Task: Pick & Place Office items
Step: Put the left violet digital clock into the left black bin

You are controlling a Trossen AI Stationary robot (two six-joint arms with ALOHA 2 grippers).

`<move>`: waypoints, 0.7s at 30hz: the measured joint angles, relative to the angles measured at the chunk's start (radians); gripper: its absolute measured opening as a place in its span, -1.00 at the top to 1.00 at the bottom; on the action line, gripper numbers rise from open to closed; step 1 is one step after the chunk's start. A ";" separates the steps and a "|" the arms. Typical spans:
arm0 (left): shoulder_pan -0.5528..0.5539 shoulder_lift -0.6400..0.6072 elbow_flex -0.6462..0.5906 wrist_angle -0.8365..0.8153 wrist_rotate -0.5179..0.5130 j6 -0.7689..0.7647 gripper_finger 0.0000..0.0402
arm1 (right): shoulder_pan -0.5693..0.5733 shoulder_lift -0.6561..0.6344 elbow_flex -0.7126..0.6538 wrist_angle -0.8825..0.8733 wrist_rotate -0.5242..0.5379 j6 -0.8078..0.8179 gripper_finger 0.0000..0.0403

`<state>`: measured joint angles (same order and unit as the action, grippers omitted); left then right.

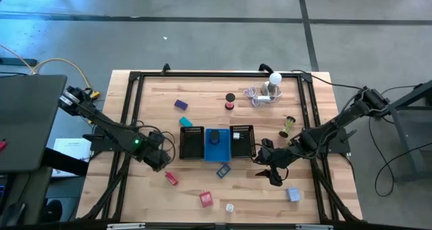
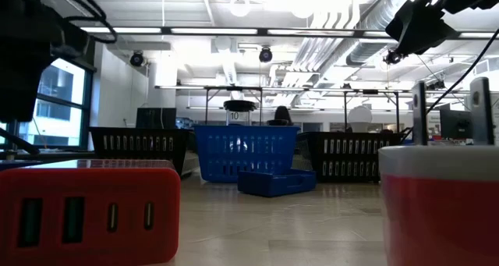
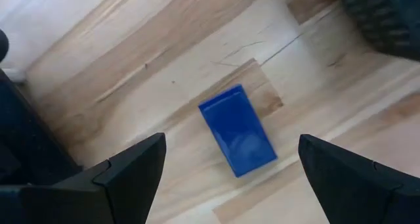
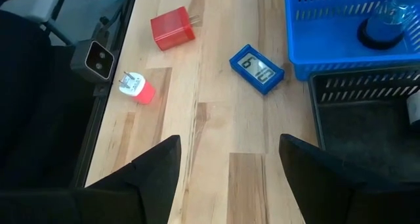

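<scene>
Wooden table (image 1: 202,108) carries three trays (image 1: 217,144), scattered office items (image 1: 181,104), a white bulb (image 1: 275,79).

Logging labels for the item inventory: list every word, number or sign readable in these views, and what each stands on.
"6 10", roughly, seen turned: dark digits on the display of the small blue clock lying on the table beside the blue tray.
"10": on a sign in the room behind the blue tray; anything after it is too small to read.
The red charger shows only ports, no lettering.

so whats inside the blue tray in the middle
A dark blue round item lies in the blue tray; the right wrist view shows it with something clear on top. The tray's far end is cut off there.
</scene>
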<state>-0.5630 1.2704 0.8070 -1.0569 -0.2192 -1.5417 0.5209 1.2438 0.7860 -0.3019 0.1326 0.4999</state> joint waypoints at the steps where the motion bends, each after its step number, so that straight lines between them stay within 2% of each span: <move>1: 0.002 0.016 0.000 -0.001 0.000 0.001 -0.69 | 0.000 0.000 0.000 0.000 0.000 0.000 -0.23; 7: 0.024 0.122 0.000 -0.010 0.004 0.085 -0.69 | 0.000 0.000 0.000 0.004 0.000 0.002 -0.23; 10: 0.054 0.153 0.000 -0.011 0.065 -0.006 -0.69 | 0.000 0.000 0.000 0.005 0.000 0.003 -0.23; 12: 0.079 0.159 0.000 -0.013 0.110 -0.016 -0.68 | 0.000 0.000 0.000 0.006 0.000 0.003 -0.23; 14: 0.102 0.160 0.000 -0.010 0.137 0.038 -0.66 | 0.000 0.000 0.000 0.006 0.000 0.003 -0.23; 21: 0.128 0.160 0.000 0.016 0.139 0.049 -0.66 | 0.000 0.000 0.000 0.006 0.000 0.003 -0.23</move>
<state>-0.4355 1.4307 0.8066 -1.0411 -0.0807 -1.4929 0.5209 1.2438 0.7860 -0.2955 0.1322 0.5034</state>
